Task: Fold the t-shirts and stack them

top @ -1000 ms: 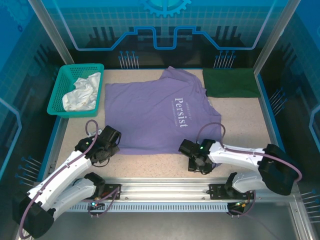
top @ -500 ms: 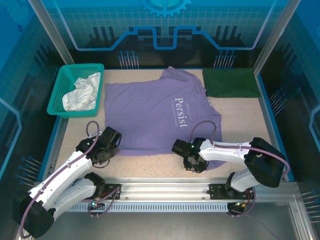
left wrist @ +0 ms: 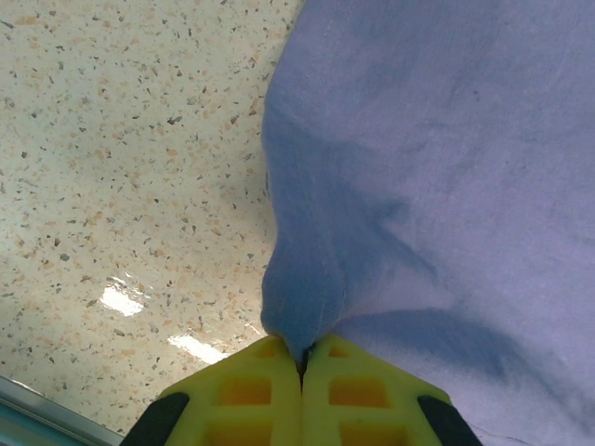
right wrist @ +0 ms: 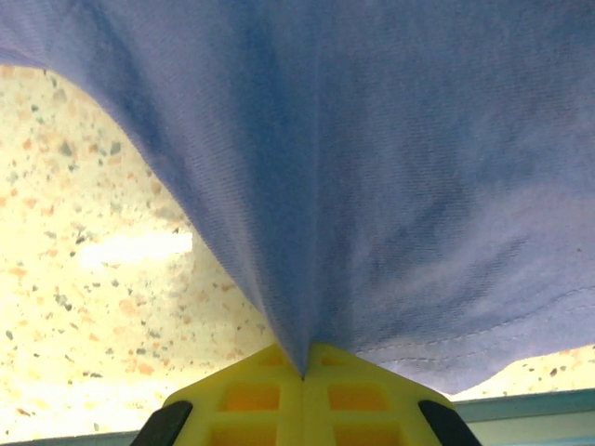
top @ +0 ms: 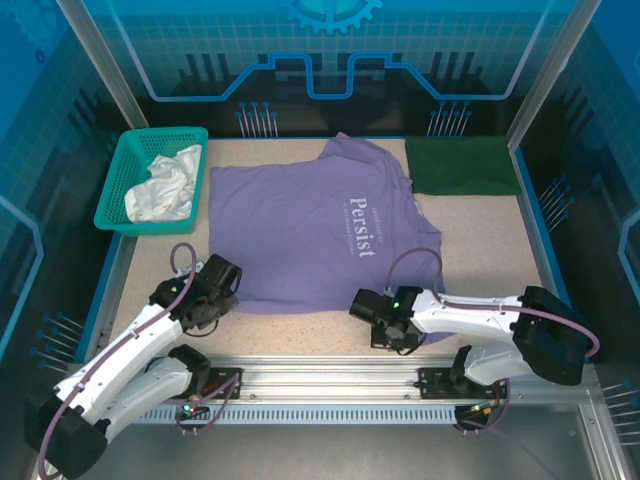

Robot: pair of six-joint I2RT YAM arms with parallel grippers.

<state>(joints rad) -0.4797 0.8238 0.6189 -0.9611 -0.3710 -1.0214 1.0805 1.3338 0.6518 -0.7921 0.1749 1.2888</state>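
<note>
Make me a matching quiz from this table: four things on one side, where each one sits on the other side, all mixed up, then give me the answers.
Things:
1. purple t-shirt
2. green t-shirt
3. basket
4. white cloth

Places:
A. crumpled inside the basket
B. folded at the far right corner of the table
C. spread out across the middle of the table
D. at the far left corner of the table

Pairs: 1-C, 2-B, 3-D, 4-A
</note>
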